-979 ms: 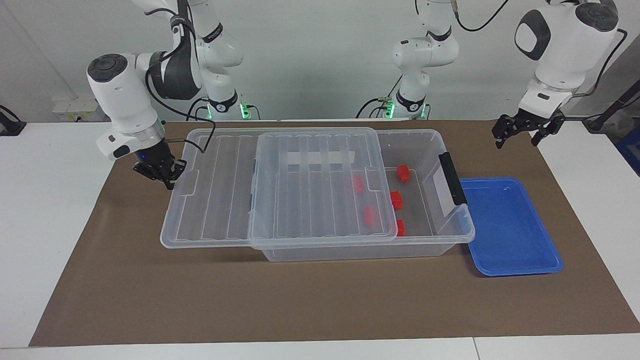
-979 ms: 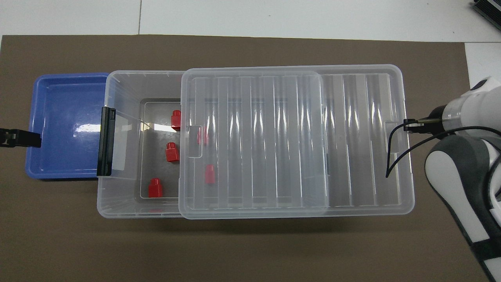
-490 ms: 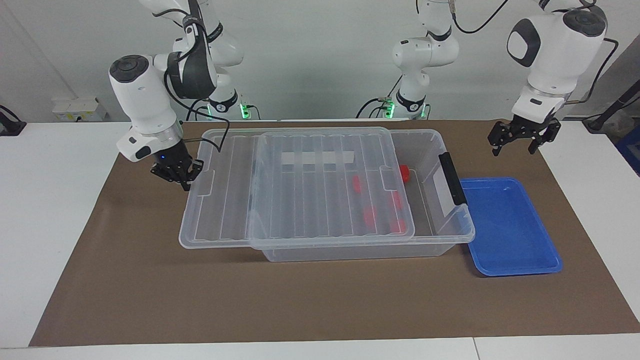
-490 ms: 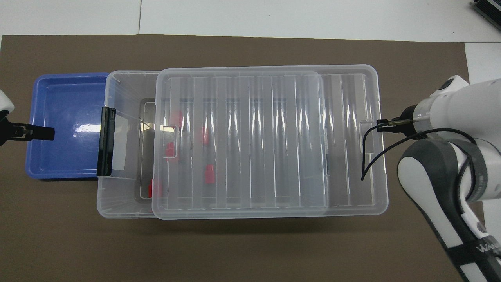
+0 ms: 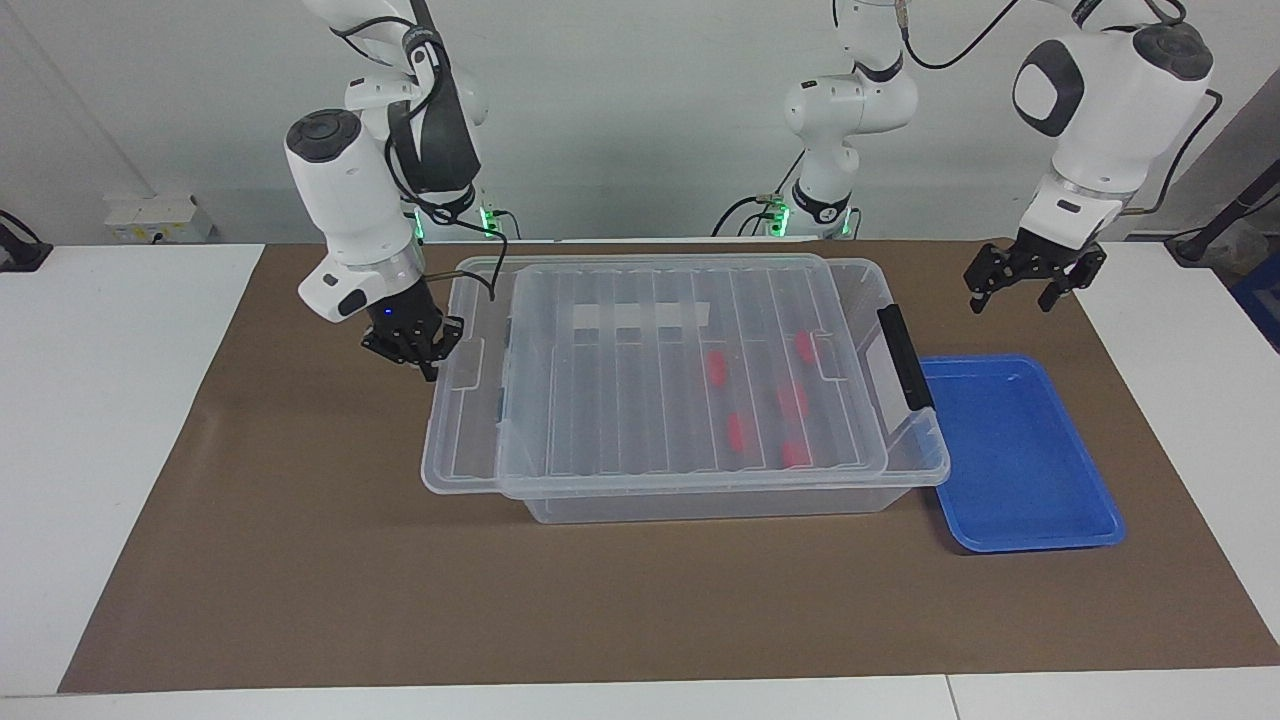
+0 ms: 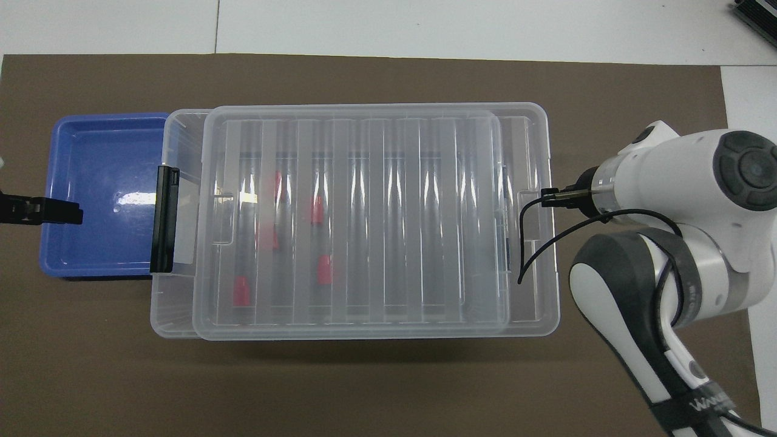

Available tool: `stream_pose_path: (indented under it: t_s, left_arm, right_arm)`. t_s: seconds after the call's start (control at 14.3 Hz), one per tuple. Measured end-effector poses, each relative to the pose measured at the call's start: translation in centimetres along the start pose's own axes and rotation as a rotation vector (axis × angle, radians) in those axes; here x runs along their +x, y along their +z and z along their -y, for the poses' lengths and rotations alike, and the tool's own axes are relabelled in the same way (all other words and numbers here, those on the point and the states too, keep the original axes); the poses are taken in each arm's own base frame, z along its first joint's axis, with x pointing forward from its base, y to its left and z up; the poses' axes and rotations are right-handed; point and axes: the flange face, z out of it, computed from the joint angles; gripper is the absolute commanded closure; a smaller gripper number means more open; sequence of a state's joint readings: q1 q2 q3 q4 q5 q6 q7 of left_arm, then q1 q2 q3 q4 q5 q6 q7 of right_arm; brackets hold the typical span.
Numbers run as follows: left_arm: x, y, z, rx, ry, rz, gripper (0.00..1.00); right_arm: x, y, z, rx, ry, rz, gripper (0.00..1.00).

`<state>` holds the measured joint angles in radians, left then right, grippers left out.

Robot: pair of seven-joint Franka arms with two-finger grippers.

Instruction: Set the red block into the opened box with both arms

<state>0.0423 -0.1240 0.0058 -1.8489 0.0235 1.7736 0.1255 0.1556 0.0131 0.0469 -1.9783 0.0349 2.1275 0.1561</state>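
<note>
The clear box (image 5: 915,470) stands mid-table with its ribbed lid (image 5: 640,390) lying over nearly all of it; a narrow strip stays uncovered at the black latch bar (image 5: 905,357). Several red blocks (image 5: 715,368) lie inside on the floor, seen through the lid (image 6: 364,212), such as a red block (image 6: 325,269). My right gripper (image 5: 425,360) is shut, its tips against the lid's overhanging end toward the right arm's end of the table. Up in the air, my left gripper (image 5: 1008,298) is open and empty, over the blue tray.
A shallow blue tray (image 5: 1020,450) lies against the box's latch end, with nothing in it. A brown mat (image 5: 300,560) covers the table under everything. The left gripper's fingers (image 6: 57,212) show over the tray's outer edge in the overhead view.
The right gripper has moved toward the latch end, sliding the lid along with it until it covers the red blocks. The left gripper has shifted slightly toward the box.
</note>
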Motion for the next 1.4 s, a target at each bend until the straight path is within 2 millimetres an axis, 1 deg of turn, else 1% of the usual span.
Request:
stream_pose_path:
  t_s: [0.14,0.21,0.28,0.35,0.42,0.63,0.7,0.77,0.98,1.26,1.4]
  left_arm:
    - [-0.6,-4.2,0.1,-0.003,-0.003,0.026,0.00]
    - [-0.9,-5.8,0.1,-0.003,-0.004,0.029,0.00]
    - [-1.0,-6.9,0.1,-0.003,-0.004,0.027,0.00]
    - [-0.9,-7.2,0.0,-0.003,-0.002,0.027,0.00]
    - [-0.6,-6.8,-0.1,-0.004,0.000,0.037,0.00]
    - [1.0,-3.8,-0.7,-0.011,0.017,0.092,0.00]
    - [1.3,-3.2,-0.9,-0.013,0.022,0.103,0.00]
    - [1.4,-3.1,-1.1,-0.013,0.025,0.105,0.00]
    - [1.3,-3.7,-1.1,-0.012,0.026,0.094,0.00]
    - [1.4,-3.9,-1.1,-0.010,0.028,0.076,0.00]
    - [1.6,-4.0,-1.3,-0.008,0.033,0.063,0.00]
  right_arm:
    - [-0.4,0.1,2.0,0.005,-0.003,0.001,1.00]
    - [-0.4,0.0,2.6,0.007,-0.010,-0.004,1.00]
    - [-0.5,0.0,3.0,0.009,-0.015,-0.009,1.00]
    - [-0.5,0.1,3.2,0.010,-0.018,-0.009,1.00]
    - [-0.5,0.1,3.2,0.010,-0.018,-0.009,1.00]
    - [-0.5,0.2,3.2,0.010,-0.018,-0.008,1.00]
    - [-0.5,0.2,3.2,0.010,-0.018,-0.007,1.00]
    - [-0.5,0.2,3.2,0.010,-0.018,-0.007,1.00]
    - [-0.4,0.2,3.2,0.010,-0.018,-0.009,1.00]
    - [-0.4,0.2,3.2,0.011,-0.018,-0.010,1.00]
    - [-0.5,0.2,3.5,0.012,-0.024,-0.010,1.00]
